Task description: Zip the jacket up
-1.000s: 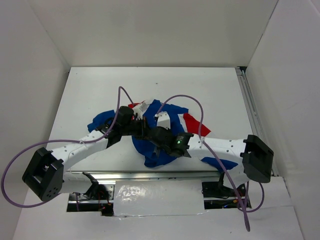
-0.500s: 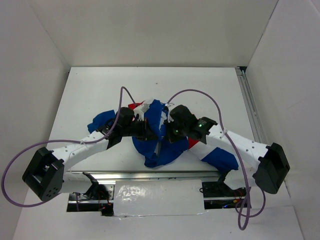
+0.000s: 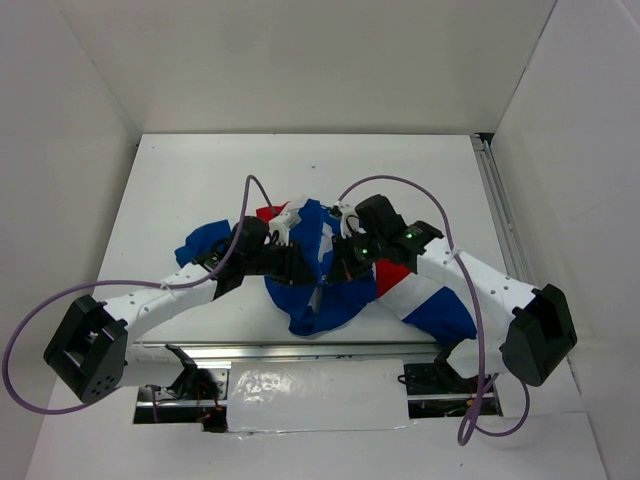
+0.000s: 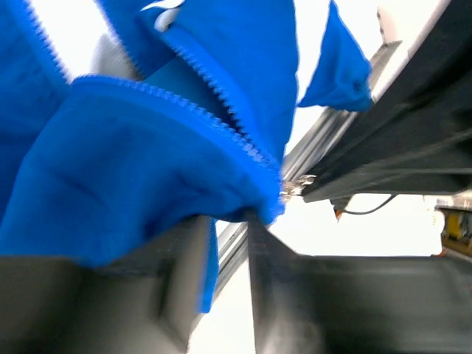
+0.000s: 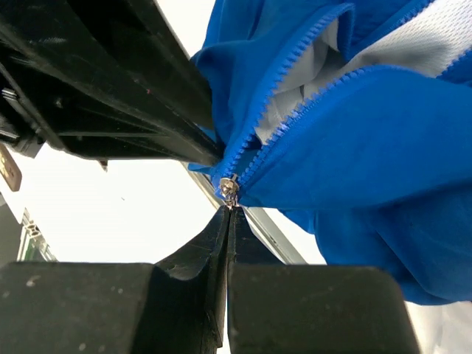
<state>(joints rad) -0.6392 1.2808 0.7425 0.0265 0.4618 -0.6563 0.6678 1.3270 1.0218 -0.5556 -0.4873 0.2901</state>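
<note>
My right fingers (image 5: 199, 258) pinch the zipper pull (image 5: 229, 188) tight. At their 9 o'clock, my left fingers (image 4: 181, 258) sit slightly apart around the jacket (image 3: 310, 300) edge.

One jacket (image 3: 310, 300); two arms (image 3: 170, 295) (image 3: 490, 285); two end effectors (image 4: 225, 221) (image 5: 228, 210); two purple cables (image 3: 25, 345) (image 3: 400, 184); one table (image 3: 200, 180)

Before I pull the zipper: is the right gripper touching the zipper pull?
Touching. Right wrist view: the right gripper tips pinch the silver zipper pull with no gap.
</note>
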